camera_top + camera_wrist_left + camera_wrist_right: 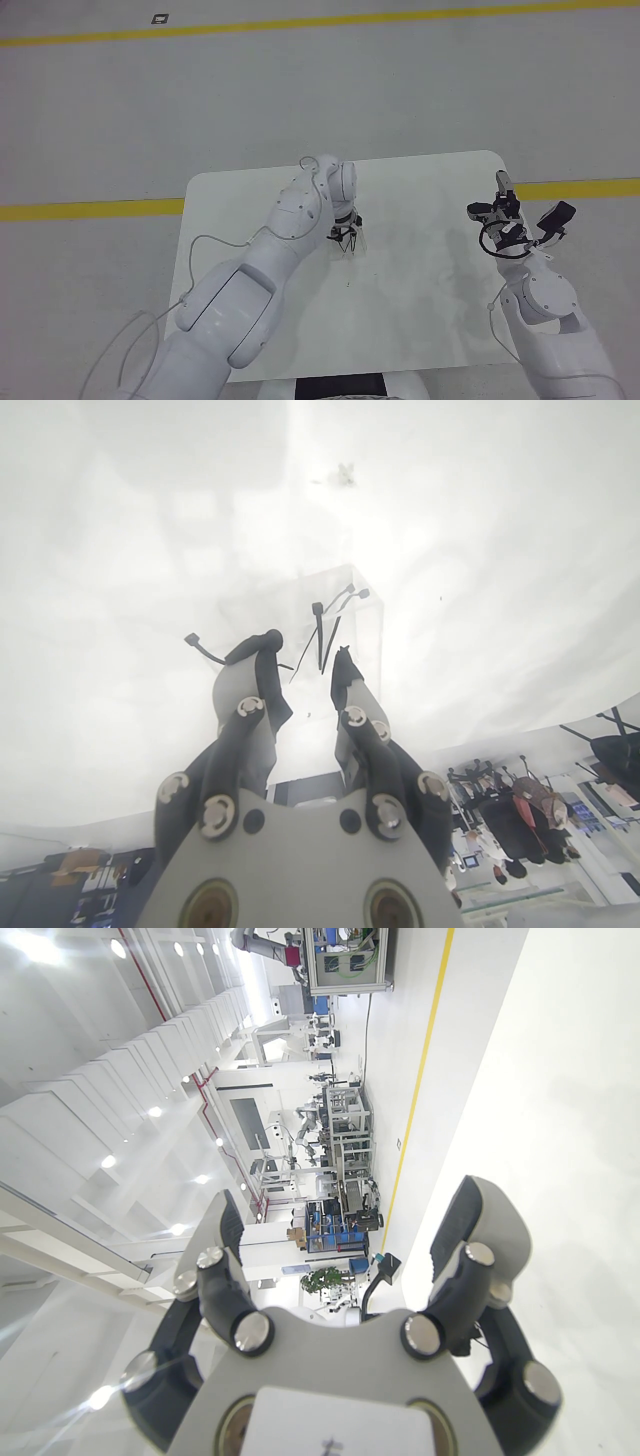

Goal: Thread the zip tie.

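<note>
Zip ties (318,632) on white table (420,300) — grey, yellow-lined floor (300,100) around.

Right hand (346,1192), fingers (460,1220) spread wide, white table (575,1128) beside it

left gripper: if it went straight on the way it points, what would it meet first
Likely the black zip ties in the clear box, straight ahead between the fingers of the open left gripper, though depth is unclear.
</note>
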Controlling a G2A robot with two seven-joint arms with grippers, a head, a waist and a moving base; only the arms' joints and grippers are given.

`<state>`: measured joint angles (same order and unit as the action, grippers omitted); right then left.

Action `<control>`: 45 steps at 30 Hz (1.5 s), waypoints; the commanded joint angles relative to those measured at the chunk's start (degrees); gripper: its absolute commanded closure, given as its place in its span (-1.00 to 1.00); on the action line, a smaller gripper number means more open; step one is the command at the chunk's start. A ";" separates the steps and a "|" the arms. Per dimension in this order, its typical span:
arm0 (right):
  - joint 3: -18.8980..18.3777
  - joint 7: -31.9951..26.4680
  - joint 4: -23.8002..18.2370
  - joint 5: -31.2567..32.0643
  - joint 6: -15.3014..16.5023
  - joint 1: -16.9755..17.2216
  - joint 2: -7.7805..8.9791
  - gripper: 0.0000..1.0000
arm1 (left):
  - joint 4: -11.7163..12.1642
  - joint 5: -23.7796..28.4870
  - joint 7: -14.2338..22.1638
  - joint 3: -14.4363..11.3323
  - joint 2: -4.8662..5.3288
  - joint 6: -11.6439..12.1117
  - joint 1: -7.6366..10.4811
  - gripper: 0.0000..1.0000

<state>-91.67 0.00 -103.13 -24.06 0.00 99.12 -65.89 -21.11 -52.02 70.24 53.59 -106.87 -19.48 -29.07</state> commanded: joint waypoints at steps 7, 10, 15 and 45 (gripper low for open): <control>0.00 0.00 0.00 0.00 0.00 0.00 0.00 -1.00 | 0.11 -0.43 -1.09 -0.58 -0.23 0.00 -0.39 0.48; 0.00 0.00 0.00 0.00 0.00 0.00 0.00 -1.00 | 0.27 -0.32 -1.22 -0.80 -0.38 0.00 -0.48 0.50; 0.00 0.00 0.00 0.00 0.00 0.00 0.00 -1.00 | 0.65 -0.58 -1.42 -1.35 -0.68 0.00 -0.41 0.52; 0.00 0.00 0.00 0.00 0.00 0.00 0.00 -1.00 | 4.87 0.55 -2.92 -3.14 -2.65 0.00 1.34 0.64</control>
<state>-91.67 0.00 -103.13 -24.06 0.00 99.12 -65.89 -16.28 -51.59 67.49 50.49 -109.48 -19.48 -27.77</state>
